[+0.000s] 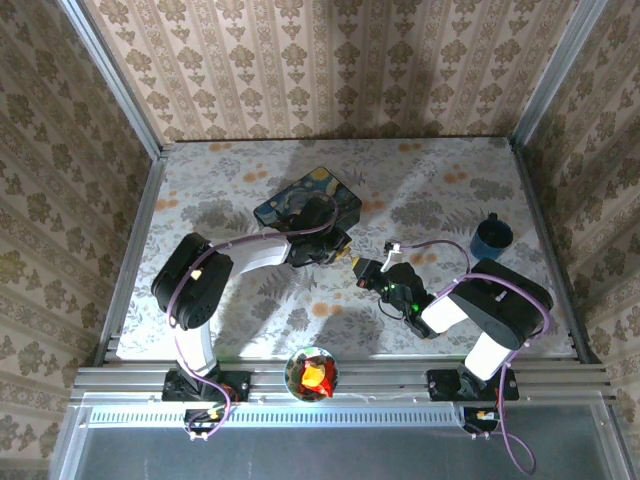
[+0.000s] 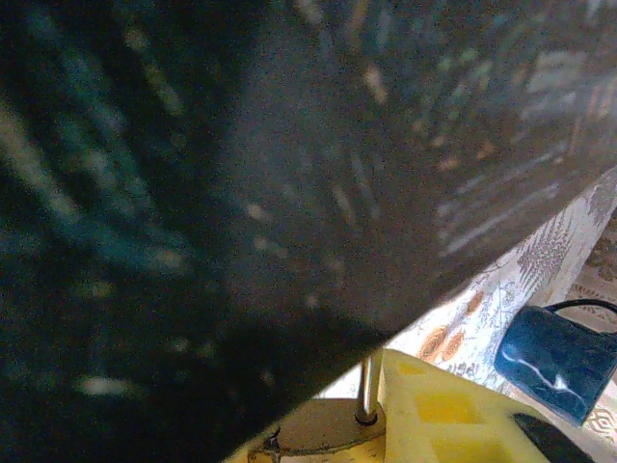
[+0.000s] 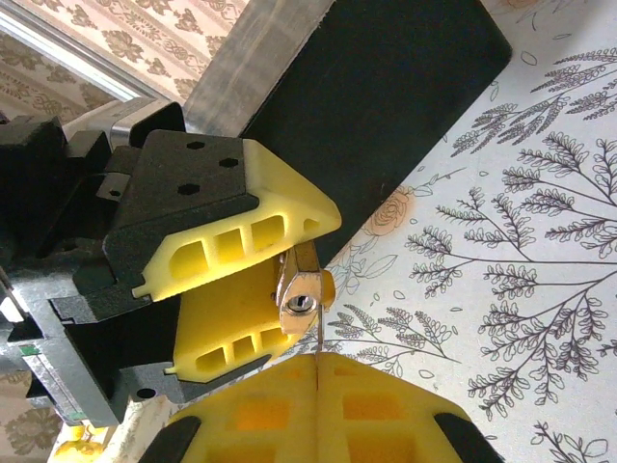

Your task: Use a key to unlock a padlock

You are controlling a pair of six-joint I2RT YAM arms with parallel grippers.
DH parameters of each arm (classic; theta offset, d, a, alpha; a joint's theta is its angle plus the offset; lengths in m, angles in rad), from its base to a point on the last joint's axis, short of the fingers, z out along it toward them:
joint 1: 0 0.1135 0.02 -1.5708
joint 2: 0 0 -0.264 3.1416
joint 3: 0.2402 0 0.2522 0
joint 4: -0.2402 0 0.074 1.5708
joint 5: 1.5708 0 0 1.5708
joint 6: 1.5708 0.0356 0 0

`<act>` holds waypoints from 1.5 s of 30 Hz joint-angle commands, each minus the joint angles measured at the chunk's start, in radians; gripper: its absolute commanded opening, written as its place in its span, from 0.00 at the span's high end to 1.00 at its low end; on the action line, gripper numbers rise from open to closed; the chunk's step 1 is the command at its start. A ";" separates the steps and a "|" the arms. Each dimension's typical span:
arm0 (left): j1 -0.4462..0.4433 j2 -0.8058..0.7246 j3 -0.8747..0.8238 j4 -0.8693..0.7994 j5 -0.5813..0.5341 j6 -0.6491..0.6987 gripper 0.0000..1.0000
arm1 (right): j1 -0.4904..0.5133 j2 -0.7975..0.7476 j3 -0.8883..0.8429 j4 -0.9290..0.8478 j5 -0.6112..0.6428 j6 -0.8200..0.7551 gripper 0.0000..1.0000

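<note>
Right wrist view has the tiny brass-gold metal padlock (image 3: 302, 301) pinched in the yellow plastic jaws of the left gripper (image 3: 307, 275), just above the floral worktop (image 3: 540, 318) and beside the dark blue painted box (image 1: 320, 190). The right gripper (image 3: 318, 371) has its jaws pressed together on a thin silvery key (image 3: 318, 340), with the key's tip at the keyhole. Smooth metal in hard plastic may slip, so I judge that an off-axis twist could turn the lock in its grip or bend the slender blade.

left arm (image 1: 262, 250), right arm (image 1: 445, 310), jaws clamped
</note>
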 commanded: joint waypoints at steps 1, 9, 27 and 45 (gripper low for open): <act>-0.021 0.041 -0.029 -0.001 0.129 -0.087 0.98 | 0.007 0.026 0.028 0.063 0.018 0.015 1.00; -0.021 0.039 -0.034 0.004 0.128 -0.088 0.98 | 0.007 0.018 0.027 0.084 0.011 0.031 1.00; -0.018 0.040 -0.033 0.025 0.137 -0.105 0.98 | 0.007 -0.249 -0.004 -0.213 0.074 0.019 1.00; -0.020 0.035 -0.049 0.051 0.139 -0.138 0.98 | 0.009 0.035 -0.003 0.113 0.084 0.117 1.00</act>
